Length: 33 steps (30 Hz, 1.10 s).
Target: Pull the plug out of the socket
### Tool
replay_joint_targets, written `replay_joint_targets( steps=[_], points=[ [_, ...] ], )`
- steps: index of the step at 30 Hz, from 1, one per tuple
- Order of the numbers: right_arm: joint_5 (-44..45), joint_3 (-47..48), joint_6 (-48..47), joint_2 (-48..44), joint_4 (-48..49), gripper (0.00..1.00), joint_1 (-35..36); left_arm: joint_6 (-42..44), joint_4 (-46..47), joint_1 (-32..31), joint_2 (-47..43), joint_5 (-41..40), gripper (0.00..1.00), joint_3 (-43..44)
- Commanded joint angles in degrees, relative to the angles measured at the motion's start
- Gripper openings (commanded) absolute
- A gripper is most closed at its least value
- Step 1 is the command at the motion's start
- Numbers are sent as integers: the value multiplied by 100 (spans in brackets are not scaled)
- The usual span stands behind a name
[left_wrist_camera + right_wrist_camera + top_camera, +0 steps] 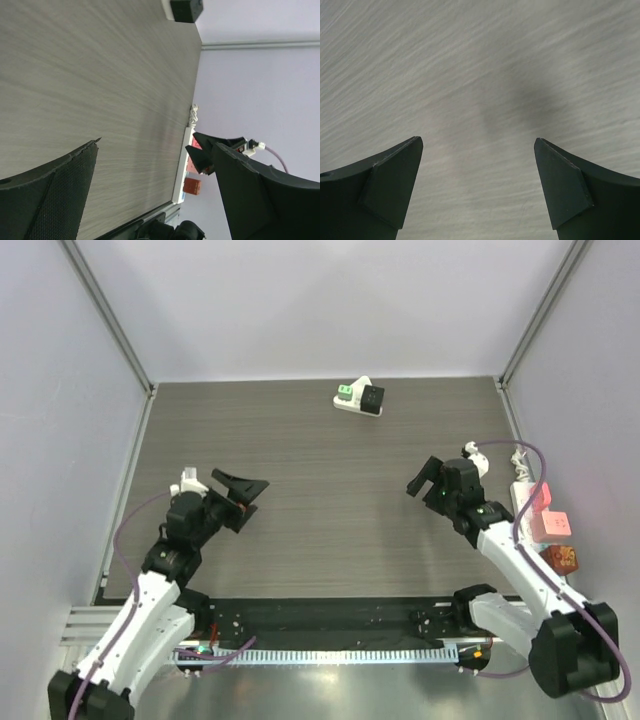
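Observation:
A small white socket block (347, 405) with a green part lies at the back middle of the table, and a black plug (372, 398) sits in it. The plug also shows at the top edge of the left wrist view (186, 9). My left gripper (250, 497) is open and empty above the left half of the table, far from the plug; the open fingers frame bare table in its wrist view (155, 150). My right gripper (422, 480) is open and empty over the right half of the table; its wrist view (477, 145) shows only the table surface.
A white power strip (522, 502) with pink and red plugs (548, 523) lies along the table's right edge; it also shows in the left wrist view (181, 165). Walls close the table on the left, back and right.

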Motion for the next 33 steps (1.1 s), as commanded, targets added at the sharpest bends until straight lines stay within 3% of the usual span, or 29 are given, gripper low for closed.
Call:
replay_joint_targets(
  steps=[1, 7, 15, 20, 25, 28, 33],
  points=[
    [536, 751, -565, 569, 398, 100, -108, 596, 1153, -21, 1084, 653, 96, 701],
    [114, 1778, -1076, 1818, 996, 100, -231, 1438, 1672, -601, 2656, -417, 95, 1650],
    [-1070, 3282, -1515, 4049, 1866, 100, -275, 2266, 3139, -619, 4565, -909, 92, 2951],
    [-1248, 4443, -1682, 5150, 2155, 100, -275, 2731, 3764, -619, 5663, -1078, 89, 3566],
    [-1293, 5645, -1709, 6143, 2157, 100, -257, 3312, 4309, -627, 6236, -1007, 87, 3524],
    [-1047, 6077, -1709, 6636, 2148, 100, -231, 3355, 4276, -575, 6605, -939, 88, 3584],
    [-713, 6614, -1727, 7304, 2271, 100, -135, 3585, 3238, -575, 7080, -727, 88, 4445]
  ],
)
